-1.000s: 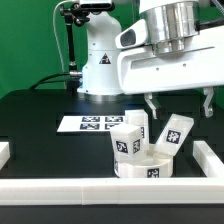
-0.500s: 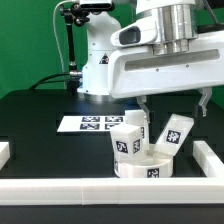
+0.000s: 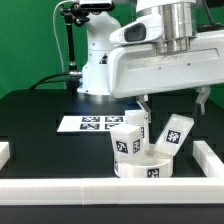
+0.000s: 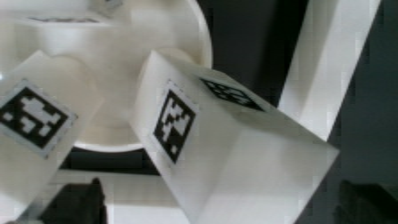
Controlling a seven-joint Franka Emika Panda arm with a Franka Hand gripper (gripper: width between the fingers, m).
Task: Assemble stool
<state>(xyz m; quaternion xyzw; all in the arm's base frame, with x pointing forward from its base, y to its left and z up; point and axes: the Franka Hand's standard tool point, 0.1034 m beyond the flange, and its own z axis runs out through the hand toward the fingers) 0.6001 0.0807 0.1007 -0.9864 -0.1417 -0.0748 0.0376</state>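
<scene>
— My tool (image 3: 174,104) hangs with its jaws spread wide and empty, above the stool parts.

— Where are the parts?

— Near the front rail (image 3: 110,190) on the black tabletop (image 3: 40,125): the round seat (image 3: 140,167) lies flat, with three legs (image 3: 127,144) standing on it, one tilted.

— How will they handle?

— I judge them rigid, light, smooth plastic, perhaps slippery. I'd pinch a leg across its flat opposite faces, near mid-height.
</scene>
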